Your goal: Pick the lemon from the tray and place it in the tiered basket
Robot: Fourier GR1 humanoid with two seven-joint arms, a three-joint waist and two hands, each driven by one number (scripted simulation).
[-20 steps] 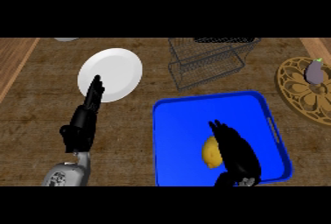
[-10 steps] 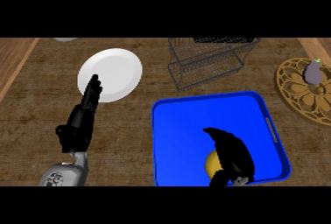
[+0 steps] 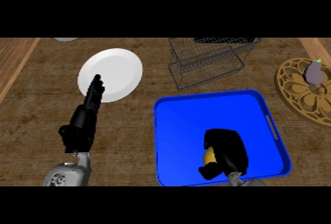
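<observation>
Inside tray (image 3: 194,113), right hand (image 3: 226,151) curls over, mostly hiding lemon (image 3: 209,156).

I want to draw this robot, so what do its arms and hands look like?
Both hands are black, made of chunky blocks with slim fingers. The left hand sits on a pale grey, rounded forearm with a small dark ring pattern on its side, joined by a thin grey wrist. Behind the right hand only a bit of grey wrist shows. No cables or sleeves are visible.
</observation>
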